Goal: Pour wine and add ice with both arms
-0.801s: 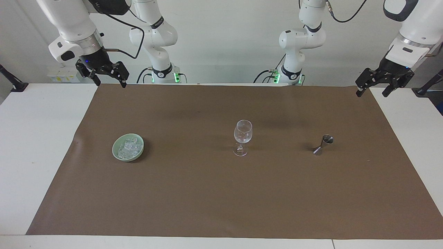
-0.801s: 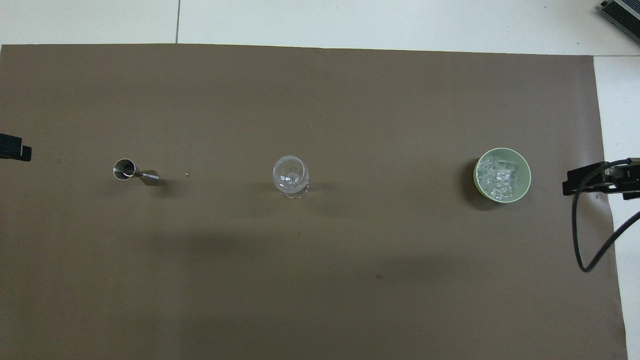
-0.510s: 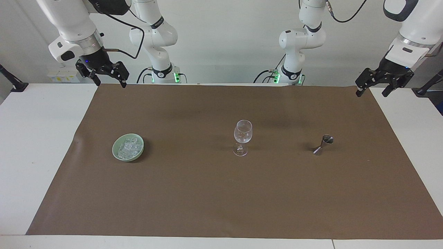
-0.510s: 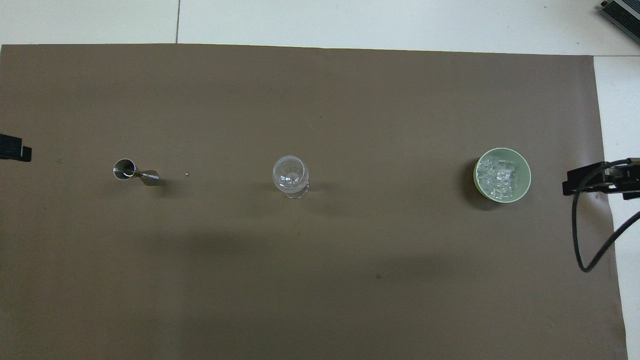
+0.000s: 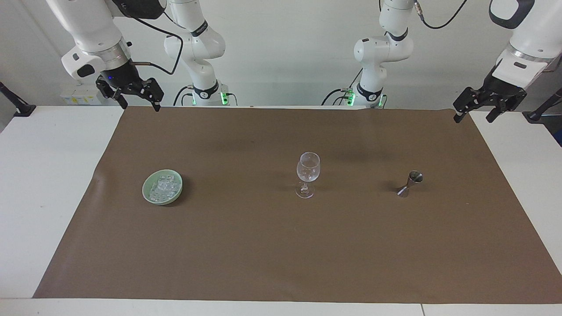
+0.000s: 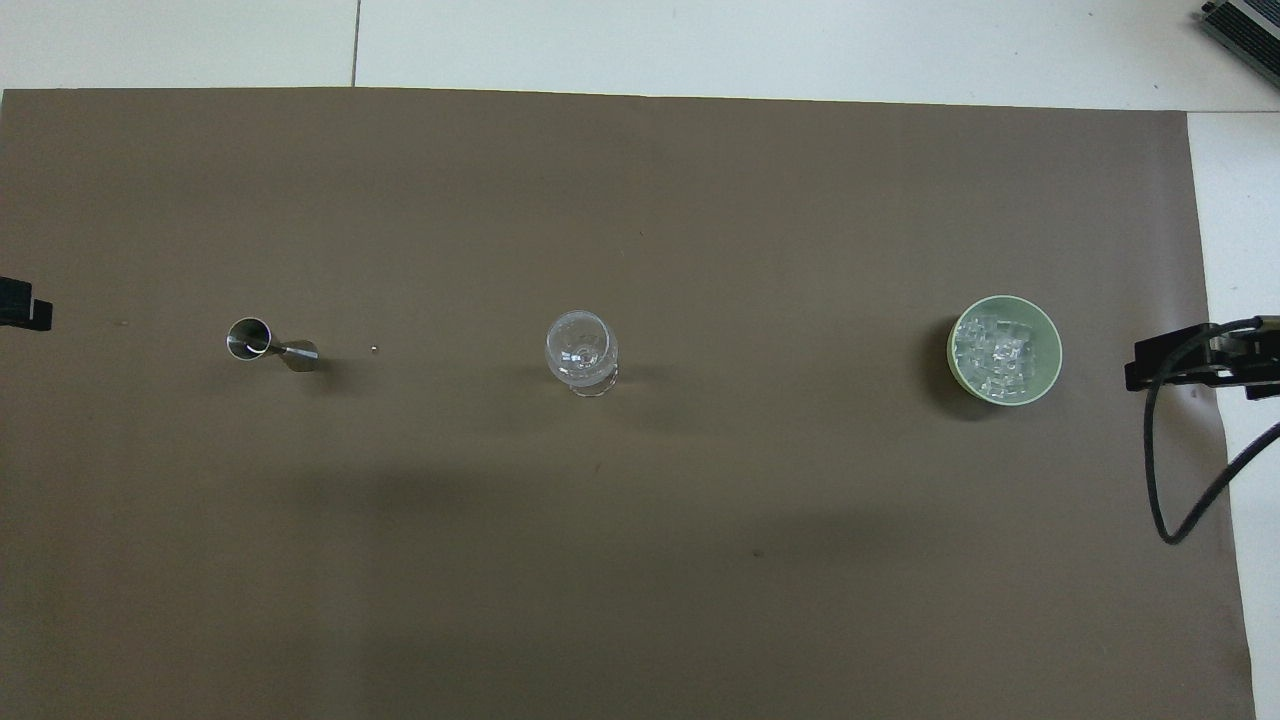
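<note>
A clear wine glass (image 5: 308, 173) stands upright mid-mat; it also shows in the overhead view (image 6: 581, 350). A pale green bowl (image 5: 147, 194) toward the right arm's end holds the heap of ice (image 5: 164, 186); the bowl (image 6: 1052, 335) and the ice (image 6: 995, 350) show from above too. A small steel jigger (image 5: 410, 183) stands toward the left arm's end, seen from above as well (image 6: 262, 343). My right gripper (image 5: 139, 105) hangs open and empty over the mat's edge. My left gripper (image 5: 473, 117) hangs open and empty over the mat's edge.
A brown mat (image 5: 263, 245) covers most of the white table (image 5: 39, 175). A tiny bead (image 6: 373, 348) lies on the mat between jigger and glass. A black cable (image 6: 1160, 470) loops down by the right gripper (image 6: 1190, 365). Only the left gripper's tip (image 6: 25, 312) shows from above.
My left gripper has drifted slightly outward toward its end of the table. The right gripper, glass, bowl and jigger have not moved.
</note>
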